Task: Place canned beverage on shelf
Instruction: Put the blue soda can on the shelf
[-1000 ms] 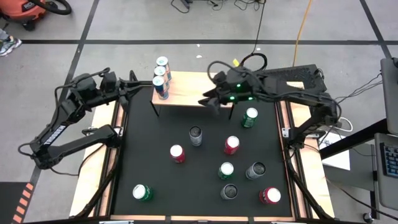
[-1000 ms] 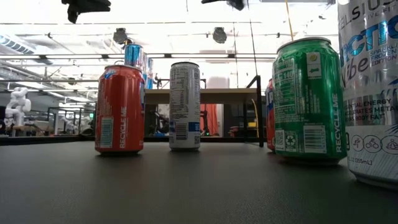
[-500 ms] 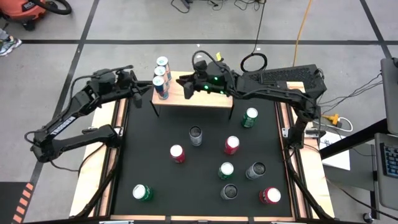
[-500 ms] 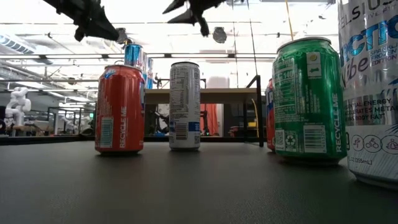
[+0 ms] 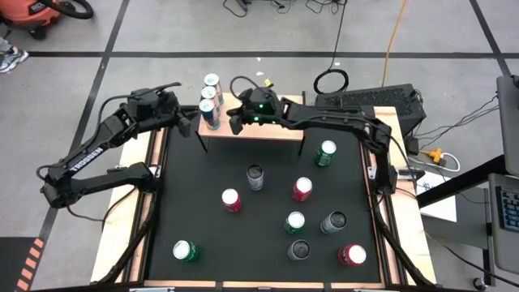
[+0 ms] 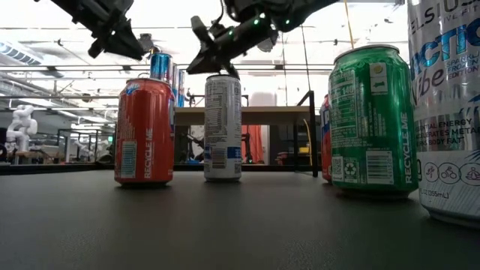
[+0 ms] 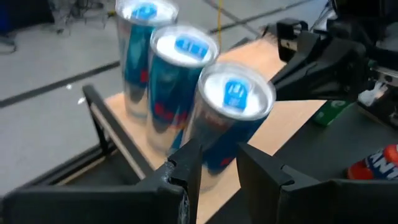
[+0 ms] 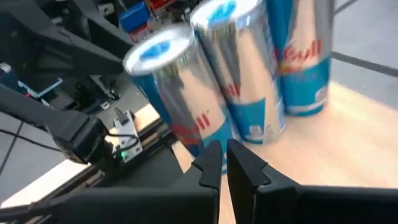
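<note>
The shelf (image 5: pixel 263 123), a light-wood board on black legs, stands at the table's far edge. Three blue-and-silver cans stand upright in a row on its left end (image 5: pixel 210 109), (image 5: pixel 208 93), (image 5: pixel 212 80). My left gripper (image 5: pixel 193 114) hovers just left of the nearest can (image 7: pixel 231 115), fingers open on either side of its lower part without clear touch. My right gripper (image 5: pixel 233 121) hovers over the shelf just right of the same cans (image 8: pixel 180 99), fingers shut and empty. Both grippers also show in the low view (image 6: pixel 124 45), (image 6: pixel 196 67).
Several cans stand on the black tabletop: green (image 5: pixel 326 152), dark (image 5: pixel 255 176), red (image 5: pixel 302 188), red (image 5: pixel 232 199), green (image 5: pixel 295 222), grey (image 5: pixel 332 221), dark (image 5: pixel 298 250), red (image 5: pixel 352 255), green (image 5: pixel 186 251). The right part of the shelf board (image 5: pixel 280 126) is bare.
My right gripper has gone toward the table's left along the shelf and down, ending close beside the blue cans. My left gripper has come down beside the shelf's left end. The cans have not moved.
</note>
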{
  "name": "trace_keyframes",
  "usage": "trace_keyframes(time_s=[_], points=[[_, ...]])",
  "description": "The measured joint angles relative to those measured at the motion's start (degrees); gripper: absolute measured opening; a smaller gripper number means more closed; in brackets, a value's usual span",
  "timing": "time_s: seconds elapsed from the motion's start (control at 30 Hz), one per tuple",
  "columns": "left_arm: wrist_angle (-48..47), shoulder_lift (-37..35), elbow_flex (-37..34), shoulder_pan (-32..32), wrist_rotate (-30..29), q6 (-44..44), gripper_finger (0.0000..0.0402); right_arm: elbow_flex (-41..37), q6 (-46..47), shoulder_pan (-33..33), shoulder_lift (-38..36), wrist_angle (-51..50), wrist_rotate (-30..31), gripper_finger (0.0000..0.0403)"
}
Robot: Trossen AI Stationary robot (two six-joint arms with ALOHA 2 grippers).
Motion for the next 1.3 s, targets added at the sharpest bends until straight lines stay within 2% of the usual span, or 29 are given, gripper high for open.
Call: trace_keyframes(time_s=[0.17,0.57,0.9,1.07,1.3], points=[[-2.1,0.39,0.0,0.0,0.17,1.51,0.0104,-0.02,0.18,-0.05,2.41,6.73,-0.88,0.0003],[-1.06,2.64,0.0,0.0,0.92,5.11,0.0104,-0.02,0.06,0.02,2.93,11.63,-0.52,0.0],[0.57,3.76,0.0,0.0,0.78,6.49,0.0104,-0.02,-0.05,0.36,2.93,11.96,-0.37,0.0],[1.07,3.76,0.0,0.0,-2.61,6.51,0.0104,-0.02,-0.15,0.65,2.93,11.94,-0.42,0.0],[0.07,2.14,0.22,0.0,-2.58,7.28,0.0104,-0.02,-0.38,1.41,2.93,11.3,-0.71,0.0]])
